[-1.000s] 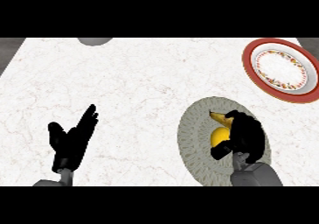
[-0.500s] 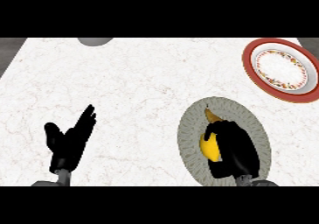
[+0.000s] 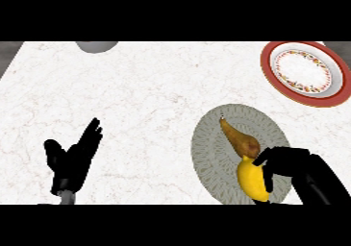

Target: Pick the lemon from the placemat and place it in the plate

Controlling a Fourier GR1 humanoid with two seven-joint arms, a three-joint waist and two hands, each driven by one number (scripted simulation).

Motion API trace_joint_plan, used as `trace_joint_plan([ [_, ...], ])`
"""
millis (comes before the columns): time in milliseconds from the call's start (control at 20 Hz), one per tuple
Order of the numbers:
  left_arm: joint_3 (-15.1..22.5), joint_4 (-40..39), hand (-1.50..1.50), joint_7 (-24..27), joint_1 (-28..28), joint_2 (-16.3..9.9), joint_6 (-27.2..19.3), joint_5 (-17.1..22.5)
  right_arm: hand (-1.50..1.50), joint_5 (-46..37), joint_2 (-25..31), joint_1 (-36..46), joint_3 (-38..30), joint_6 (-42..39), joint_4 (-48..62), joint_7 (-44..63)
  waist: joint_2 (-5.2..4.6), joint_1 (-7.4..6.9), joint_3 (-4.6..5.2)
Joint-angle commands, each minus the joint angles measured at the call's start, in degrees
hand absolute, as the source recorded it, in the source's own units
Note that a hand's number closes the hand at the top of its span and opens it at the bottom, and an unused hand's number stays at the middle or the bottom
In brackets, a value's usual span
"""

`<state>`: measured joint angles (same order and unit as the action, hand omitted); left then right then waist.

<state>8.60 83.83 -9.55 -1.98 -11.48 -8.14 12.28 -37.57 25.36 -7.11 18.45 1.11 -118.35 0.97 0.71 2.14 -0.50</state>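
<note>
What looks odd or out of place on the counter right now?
The fruit on the placemat looks odd: a long, pointed brown pear and a yellow lemon near the right hand, end to end like one fruit. The plate sits apart, nothing spilled. The left hand rests open.

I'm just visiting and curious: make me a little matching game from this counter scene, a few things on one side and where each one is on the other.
Things:
1. plate
2. lemon
3. left hand
4. placemat

Places or states:
A. open, resting at the lower left of the view
B. far right corner of the counter, nothing on it
C. grey oval under the fruit
D. yellow, on the placemat, with the right hand curled against it

Pairs: 1-B, 2-D, 3-A, 4-C
</note>
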Motion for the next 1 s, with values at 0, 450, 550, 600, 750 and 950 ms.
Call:
trace_joint_plan([
  [0,-0.7,-3.4,0.0,-1.5,3.1,0.2,-0.2,-0.2,1.5,13.7,3.2,-5.0,-13.0,2.4,-0.5,-10.2,-0.78,-0.07,0.33],
  [450,0.7,-0.3,0.0,-3.3,1.2,0.6,0.5,-0.8,1.5,35.9,2.6,2.8,-31.8,-4.4,21.3,-17.6,-0.89,-2.37,0.37],
  [550,1.3,-5.6,0.0,-1.2,5.5,3.2,-0.8,-2.7,1.5,37.5,2.4,7.2,-34.0,-4.7,27.4,-20.1,-1.05,-2.13,0.42],
  [600,0.3,-6.1,0.0,-2.6,4.7,3.1,0.3,-1.0,1.5,34.4,2.3,9.9,-33.0,-3.3,28.4,-17.7,-0.93,-2.39,0.47],
  [750,0.4,-3.2,0.0,-1.9,2.7,1.5,1.8,-1.0,1.5,31.1,4.9,20.0,-34.6,-1.9,44.7,-24.6,-1.16,-3.79,0.4],
  [950,-1.2,-3.1,0.0,-2.2,2.9,-0.5,3.8,0.0,1.5,29.5,5.3,28.9,-37.9,3.5,57.3,-27.4,-1.32,-4.33,0.39],
])
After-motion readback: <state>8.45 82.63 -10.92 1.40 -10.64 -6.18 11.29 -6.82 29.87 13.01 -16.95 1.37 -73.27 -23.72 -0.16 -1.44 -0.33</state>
